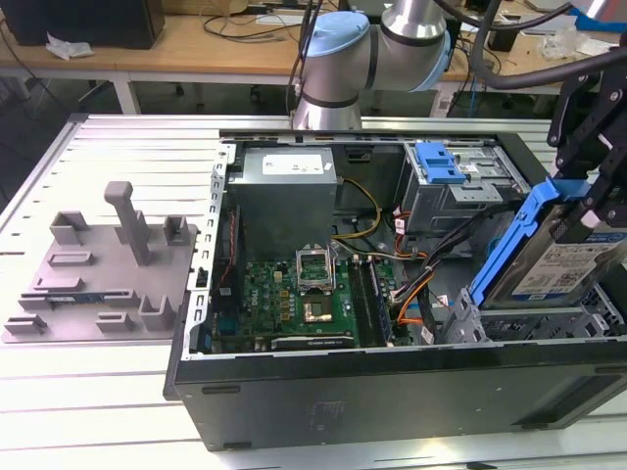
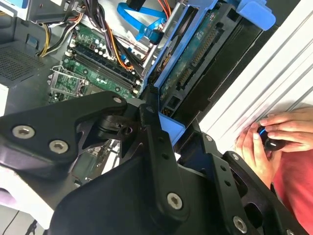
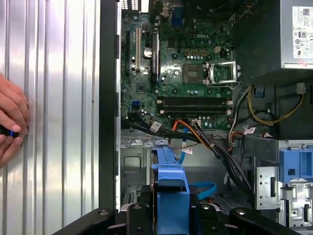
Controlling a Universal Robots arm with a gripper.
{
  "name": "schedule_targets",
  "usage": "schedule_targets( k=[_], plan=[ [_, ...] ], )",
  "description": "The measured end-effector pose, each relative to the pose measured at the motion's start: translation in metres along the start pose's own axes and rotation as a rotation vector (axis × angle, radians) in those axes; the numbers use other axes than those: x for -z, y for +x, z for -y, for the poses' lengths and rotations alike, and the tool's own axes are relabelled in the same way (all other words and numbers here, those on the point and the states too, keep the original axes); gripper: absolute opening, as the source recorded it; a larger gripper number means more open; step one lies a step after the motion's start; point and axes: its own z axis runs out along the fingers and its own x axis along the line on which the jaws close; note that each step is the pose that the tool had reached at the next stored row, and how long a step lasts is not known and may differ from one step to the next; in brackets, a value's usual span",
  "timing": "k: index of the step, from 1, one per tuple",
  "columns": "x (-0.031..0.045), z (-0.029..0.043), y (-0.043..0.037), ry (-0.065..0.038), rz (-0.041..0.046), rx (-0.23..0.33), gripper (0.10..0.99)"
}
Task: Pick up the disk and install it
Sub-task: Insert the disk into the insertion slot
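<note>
The disk (image 1: 560, 266), a silver-grey drive with a blue-and-white label in a light-blue bracket (image 1: 514, 245), hangs tilted on edge over the drive cage (image 1: 509, 323) at the exterior view's right end of the open computer case (image 1: 392, 392). My gripper (image 1: 586, 196) is shut on the disk's upper part. In the second wrist view the disk's green circuit side (image 2: 195, 54) and bracket (image 2: 172, 129) sit between my black fingers (image 2: 149, 120). The first wrist view has the bracket (image 3: 171, 191) edge-on, clamped by my gripper (image 3: 171, 218) above the cage floor.
Inside the case are the motherboard (image 1: 304, 294), a big grey box with a white sticker (image 1: 284, 186), a small blue latch (image 1: 438, 162) and orange and black cables (image 1: 416, 294). A grey fixture (image 1: 108, 264) lies on the table. A person's hand (image 2: 266, 137) rests on the table beside the case.
</note>
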Motion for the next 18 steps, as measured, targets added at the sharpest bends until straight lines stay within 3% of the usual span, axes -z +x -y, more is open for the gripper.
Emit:
schedule_targets(
  k=[18],
  plan=[
    [-0.0254, 0.0009, 0.0014, 0.000, 0.0000, 0.000, 0.369]
  ],
)
